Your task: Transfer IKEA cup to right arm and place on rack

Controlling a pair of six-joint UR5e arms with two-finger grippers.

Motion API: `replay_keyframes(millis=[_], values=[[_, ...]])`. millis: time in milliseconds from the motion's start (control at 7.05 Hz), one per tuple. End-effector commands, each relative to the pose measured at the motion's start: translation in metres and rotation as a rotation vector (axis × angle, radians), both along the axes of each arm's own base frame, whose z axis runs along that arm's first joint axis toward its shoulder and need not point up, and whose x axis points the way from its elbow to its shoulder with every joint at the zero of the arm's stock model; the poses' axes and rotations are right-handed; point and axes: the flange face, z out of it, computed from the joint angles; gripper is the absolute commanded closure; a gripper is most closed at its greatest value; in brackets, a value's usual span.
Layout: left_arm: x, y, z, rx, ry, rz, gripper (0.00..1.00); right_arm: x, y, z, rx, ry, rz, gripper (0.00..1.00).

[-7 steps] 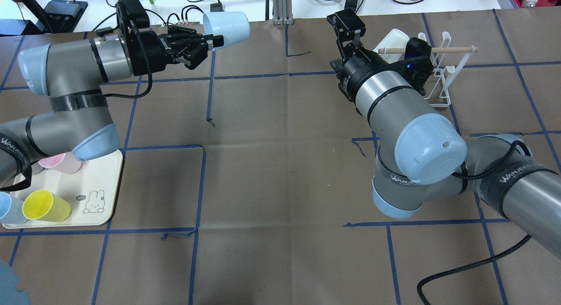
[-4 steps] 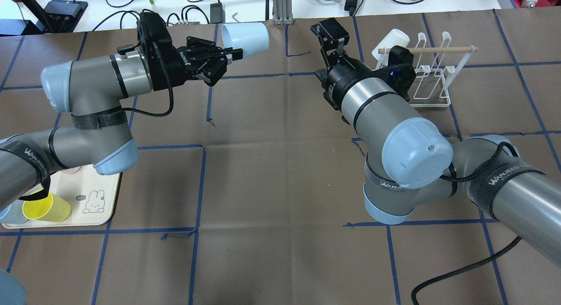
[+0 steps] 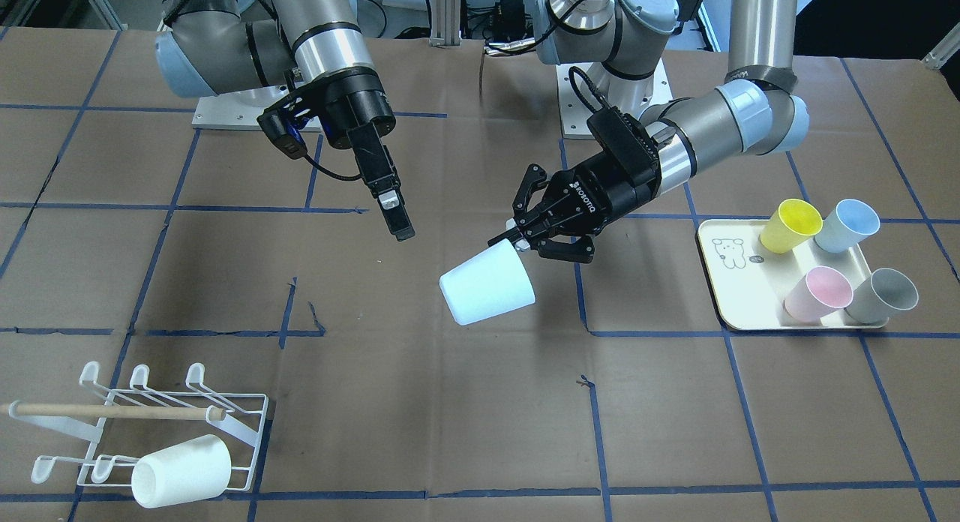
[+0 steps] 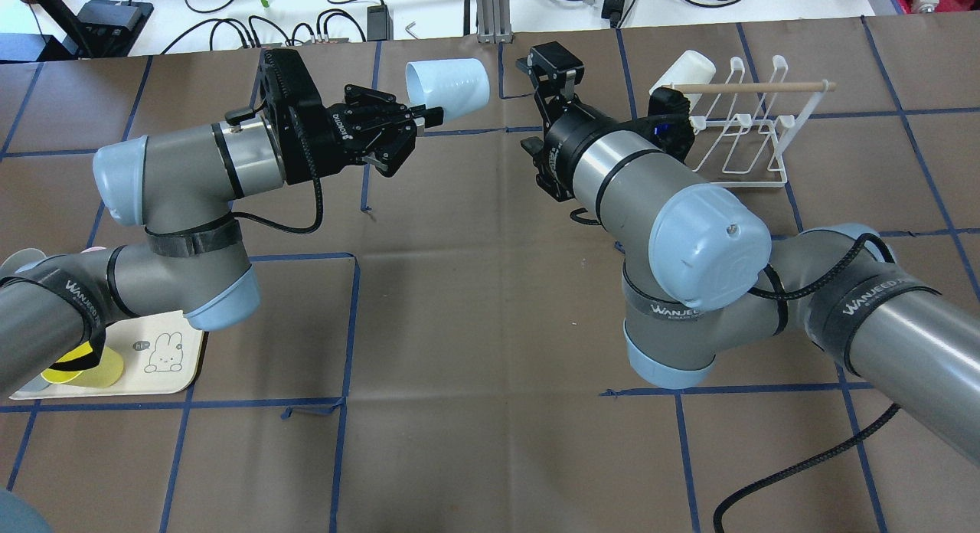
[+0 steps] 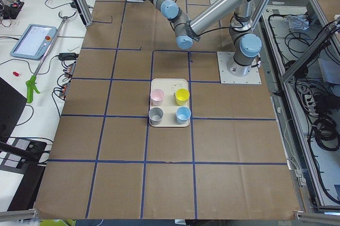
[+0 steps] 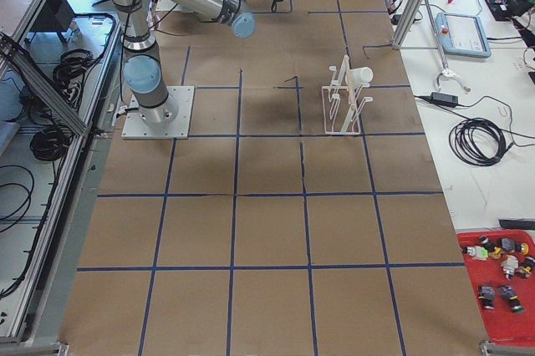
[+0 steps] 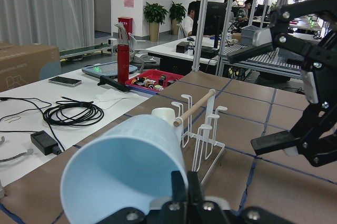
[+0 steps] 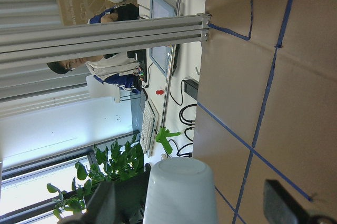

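Here the left gripper (image 3: 525, 241) is clenched on the rim of the IKEA cup (image 3: 486, 288) and holds it in the air, above the middle of the table (image 3: 420, 432). The pale blue cup lies on its side: its mouth is toward the left gripper and its closed base points away, toward the right gripper (image 3: 394, 211).

The right gripper is released. In the right wrist view its fingers (image 8: 287, 208) stand wide apart, and the base of the cup shows between them with a gap on each side. In the overhead view the cup and the right gripper are near each other but not touching.

Further out, the rack (image 3: 232, 430) stands on the table on the right arm's side, well apart from both grippers. A wooden dowel (image 3: 112, 412) lies across it, and one white cup (image 3: 180, 471) sits on it, tipped on its side.

On the left arm's side is a cream tray (image 3: 739, 297) with a small animal drawing. Four cups are on it: yellow (image 3: 787, 223), blue (image 3: 846, 223), pink (image 3: 816, 292) and grey (image 3: 881, 295).
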Motion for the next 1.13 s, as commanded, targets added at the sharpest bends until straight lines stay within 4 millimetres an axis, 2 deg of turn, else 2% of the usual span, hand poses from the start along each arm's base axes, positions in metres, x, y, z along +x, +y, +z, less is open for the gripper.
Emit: replay_keyframes(millis=[0, 142, 426, 993], values=[[0.0, 0.002, 0.0, -0.003, 0.004, 0.004, 0.96, 0.01, -0.003, 0.0, 0.054, -0.038, -0.006, 0.0], [-0.001, 0.003, -0.001, -0.002, 0.005, 0.003, 0.96, 0.018, -0.008, -0.009, 0.079, -0.051, 0.0, 0.0], [-0.001, 0.003, -0.001, -0.002, 0.006, 0.002, 0.96, 0.036, -0.022, -0.008, 0.079, -0.069, 0.055, 0.0], [-0.001, 0.003, 0.0, -0.001, 0.008, 0.001, 0.96, 0.047, -0.044, -0.013, 0.043, -0.01, 0.108, 0.0]])
